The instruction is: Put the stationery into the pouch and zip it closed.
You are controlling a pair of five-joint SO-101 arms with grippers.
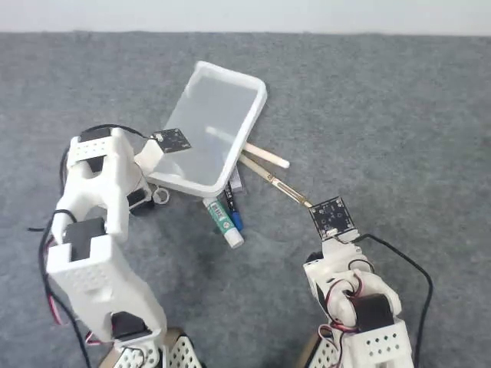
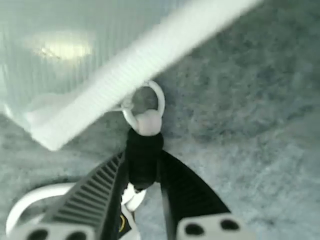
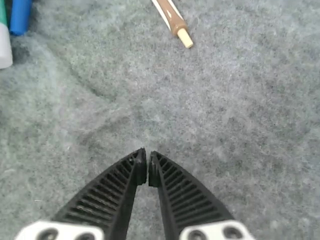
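Stationery lies outside the translucent white plastic pouch (image 1: 211,126) on the grey felt table (image 1: 399,115). A green-and-white tube (image 1: 224,222) and a blue pen (image 1: 235,216) poke out from under the pouch's edge facing the arms. A cream stick (image 1: 267,156) and a slim brown-and-white pen (image 1: 276,188) jut out beside its right edge. At the pouch's corner nearest my left arm, the left gripper (image 2: 143,156) has its fingers clamped on the black zipper pull (image 2: 144,142), which carries a white bead (image 2: 148,122) and ring. My right gripper (image 3: 147,154) hovers over bare felt apart from the pouch, past the slim pen's tip, fingers pressed together on nothing.
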